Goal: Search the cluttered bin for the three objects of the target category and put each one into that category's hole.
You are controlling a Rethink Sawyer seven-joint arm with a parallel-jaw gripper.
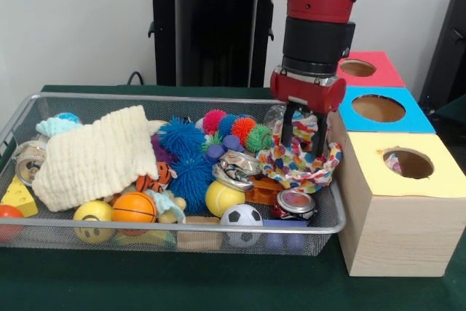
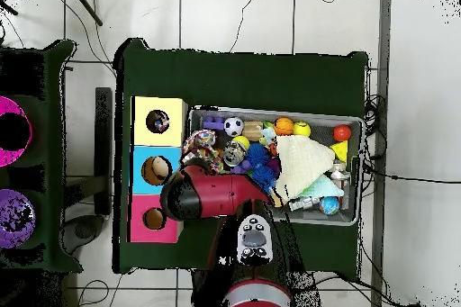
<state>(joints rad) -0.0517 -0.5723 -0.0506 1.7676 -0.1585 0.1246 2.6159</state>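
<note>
Fingers of our gripper [image 1: 304,135] straddle, seemingly pinching, the patchy cloth [image 1: 300,164]; the yellow hole [image 1: 409,163] lies just beside it, picture-right.

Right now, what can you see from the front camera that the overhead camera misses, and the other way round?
Only the front view shows the black gripper with its fingers down in the patchy printed white cloth at the wire mesh bin's end beside the boxes; overhead, the red arm hides it. Only the overhead view shows the tiled floor and the whole green table. Both show the cream waffle cloth, the black-and-white soccer ball, and something patterned inside the yellow-panelled hole.
</note>
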